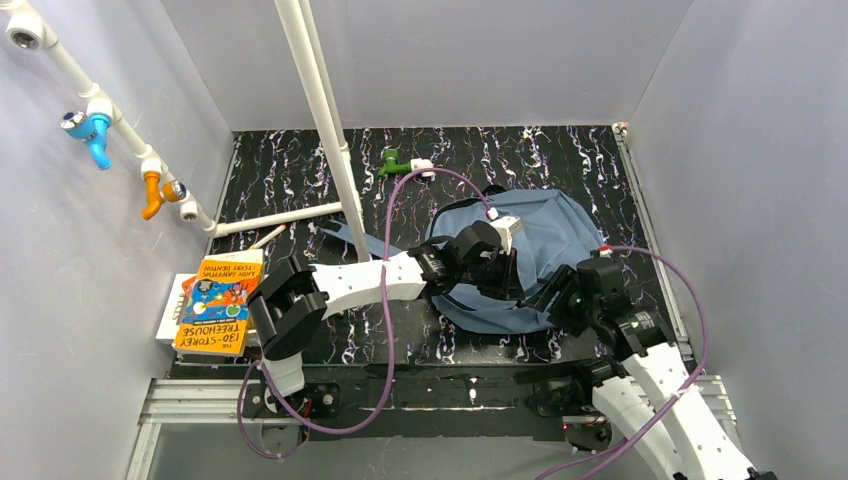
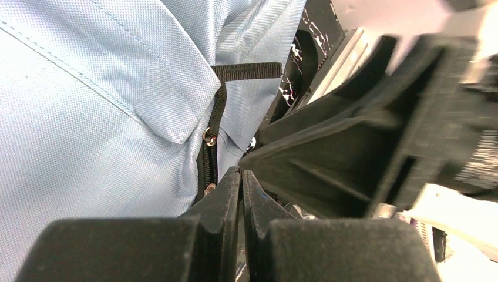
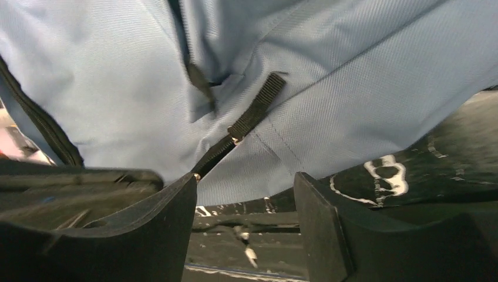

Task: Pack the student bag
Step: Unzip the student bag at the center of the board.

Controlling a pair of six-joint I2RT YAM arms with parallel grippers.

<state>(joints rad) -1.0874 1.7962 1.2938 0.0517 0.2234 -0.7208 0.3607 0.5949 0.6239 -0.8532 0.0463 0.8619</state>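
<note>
— Where's the bag (image 1: 548, 228)?
— Flat on the mat (image 1: 290, 165), right of centre; long axis roughly 7 to 1 o'clock; which end is the top, I cannot tell.
— And the left gripper (image 2: 241, 174)?
— Fingers pressed together beside the zip (image 2: 205, 164); whether they pinch anything, I cannot tell.
— And the right gripper (image 3: 244, 181)?
— At the bag's 5 o'clock edge; jaws apart; a webbing tab (image 3: 258, 106) just ahead.

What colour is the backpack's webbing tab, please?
Black webbing tab; right wrist view shows it best.
</note>
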